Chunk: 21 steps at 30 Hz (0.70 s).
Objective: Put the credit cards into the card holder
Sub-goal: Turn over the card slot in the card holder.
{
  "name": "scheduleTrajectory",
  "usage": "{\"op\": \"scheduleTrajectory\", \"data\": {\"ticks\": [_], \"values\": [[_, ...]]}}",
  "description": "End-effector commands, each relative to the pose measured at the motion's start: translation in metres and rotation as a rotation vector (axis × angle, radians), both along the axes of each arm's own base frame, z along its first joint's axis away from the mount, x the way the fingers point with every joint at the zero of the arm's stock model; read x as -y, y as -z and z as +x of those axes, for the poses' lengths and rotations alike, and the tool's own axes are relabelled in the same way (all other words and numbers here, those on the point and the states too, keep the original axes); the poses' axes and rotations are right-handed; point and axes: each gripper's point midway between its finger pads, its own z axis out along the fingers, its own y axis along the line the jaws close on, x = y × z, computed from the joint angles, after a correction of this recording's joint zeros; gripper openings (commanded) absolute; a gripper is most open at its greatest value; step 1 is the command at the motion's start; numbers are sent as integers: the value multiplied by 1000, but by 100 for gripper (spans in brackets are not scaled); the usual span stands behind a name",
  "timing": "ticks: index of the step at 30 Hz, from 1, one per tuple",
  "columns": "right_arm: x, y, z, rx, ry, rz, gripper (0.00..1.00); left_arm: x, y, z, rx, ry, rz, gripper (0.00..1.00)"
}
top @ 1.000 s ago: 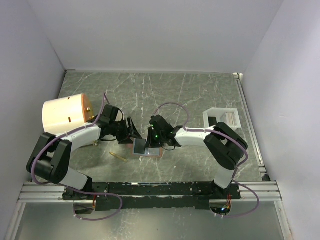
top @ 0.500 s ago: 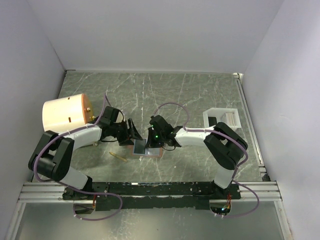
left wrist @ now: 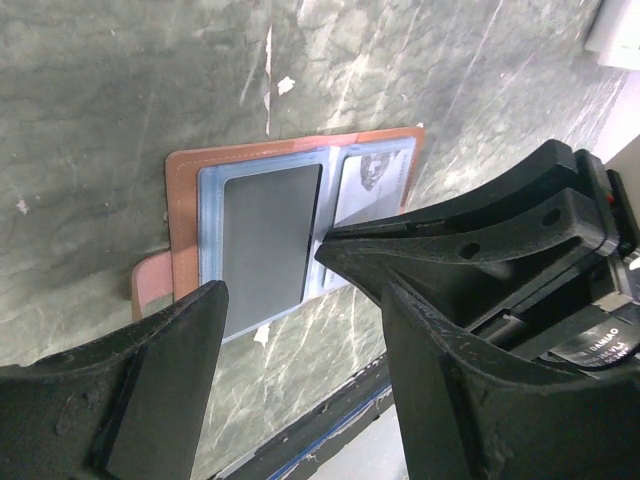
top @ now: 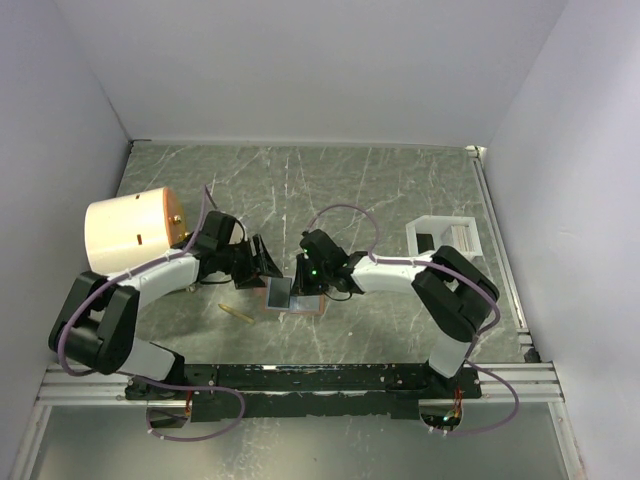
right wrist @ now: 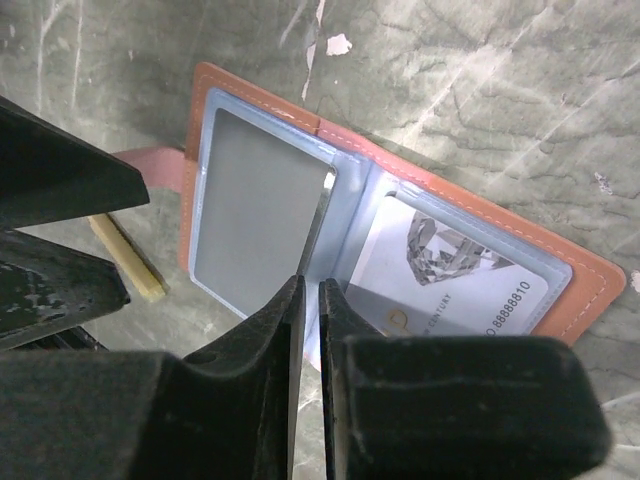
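Note:
The tan card holder [top: 308, 305] lies open on the table, blue sleeves facing up. A grey card [right wrist: 260, 215] fills its left sleeve. A whitish credit card with a diamond print [right wrist: 450, 275] sits in the right sleeve. My right gripper [right wrist: 310, 285] points down at the fold, jaws shut to a thin slit; whether they pinch a sleeve edge does not show. My left gripper [left wrist: 300, 400] hovers open just left of the card holder [left wrist: 185, 200], with nothing between its fingers. From above, the two grippers [top: 266, 260] [top: 297, 283] stand close together.
A small wooden stick [top: 238, 313] lies left of the card holder near the front. A big cream cylinder [top: 130, 232] stands at the left wall. A white open tray [top: 430, 228] with pale flat things in it sits at the right.
My left gripper has stayed where it was, by the card holder. The right gripper and the card holder stay where they were.

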Motion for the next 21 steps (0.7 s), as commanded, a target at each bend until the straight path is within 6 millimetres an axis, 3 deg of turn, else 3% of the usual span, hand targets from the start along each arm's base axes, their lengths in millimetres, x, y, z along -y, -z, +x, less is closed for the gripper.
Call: {"op": "scheduleTrajectory", "data": {"ticks": [1, 10, 21], "values": [[-6, -16, 1, 8, 2, 25, 13, -5, -20, 13, 72, -21, 29, 73], [-7, 2, 1, -21, 4, -9, 18, -1, -16, 12, 68, 5, 5, 73], [19, 37, -5, -43, 14, -160, 9, 11, -6, 3, 37, 72, -65, 75]]}}
